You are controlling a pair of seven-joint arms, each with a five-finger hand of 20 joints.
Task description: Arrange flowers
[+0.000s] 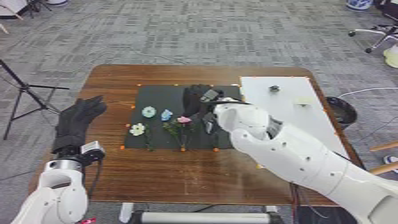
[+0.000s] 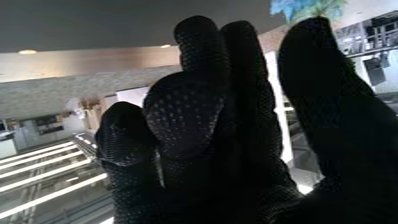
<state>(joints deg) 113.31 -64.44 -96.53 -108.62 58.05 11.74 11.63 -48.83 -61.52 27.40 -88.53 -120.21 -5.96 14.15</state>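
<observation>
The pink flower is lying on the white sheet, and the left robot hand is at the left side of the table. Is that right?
Not quite. Only the flower's place is wrong: the head view shows the pink flower on the dark mat. The left robot hand is at the left side of the table, as you say.

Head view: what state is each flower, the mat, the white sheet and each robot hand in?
Pale blue-green flower: lying on the mat
Blue flower: lying on the mat
White flower: lying, petals spread
Pink flower: lying on the mat
Mat: spread flat
White sheet: flat on the table
Left hand: open, empty
Right hand: partly closed, thumb apart from fingers
</observation>
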